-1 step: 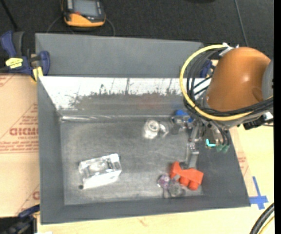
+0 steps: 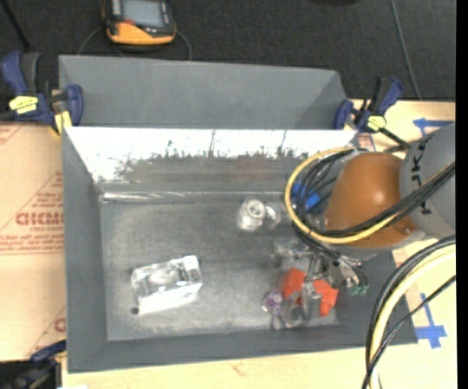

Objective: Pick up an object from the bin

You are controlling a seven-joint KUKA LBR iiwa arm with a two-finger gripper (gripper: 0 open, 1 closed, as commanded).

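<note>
A clear plastic packet [image 2: 166, 284] with white backing lies flat at the lower left of the bin [image 2: 201, 96]. A small silvery round cap [image 2: 254, 214] sits well apart from it, near the middle. Beyond the far wall, an orange-and-black handheld device [image 2: 139, 18] rests on the dark floor [image 2: 258, 14].

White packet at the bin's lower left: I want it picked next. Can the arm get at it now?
Probably yes: the white packet lies alone on bare bin floor, nothing on it. The end effector is over an orange piece at lower right, with open floor between.
</note>
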